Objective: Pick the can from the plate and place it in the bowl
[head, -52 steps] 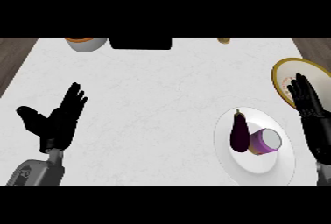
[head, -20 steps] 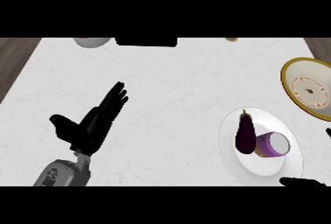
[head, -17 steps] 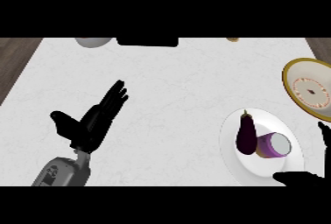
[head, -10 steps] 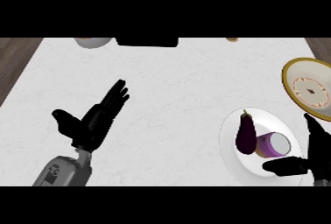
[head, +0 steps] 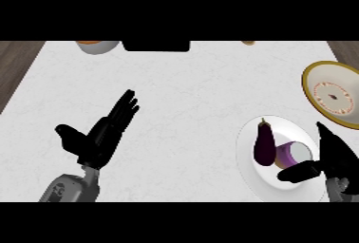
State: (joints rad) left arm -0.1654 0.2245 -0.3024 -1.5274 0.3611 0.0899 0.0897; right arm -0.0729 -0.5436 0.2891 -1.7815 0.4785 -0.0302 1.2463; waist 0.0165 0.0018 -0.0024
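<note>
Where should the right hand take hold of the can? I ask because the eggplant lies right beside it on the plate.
Probably round its curved side, coming from the right. The can lies tipped on the white plate, pale end toward the right hand, with the eggplant against its left side. Thumb and fingers already flank it, open.

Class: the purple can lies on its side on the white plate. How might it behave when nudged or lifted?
Lying on its side, the can would probably roll if nudged. The eggplant beside it may block rolling that way. Its smooth round wall could slip.
</note>
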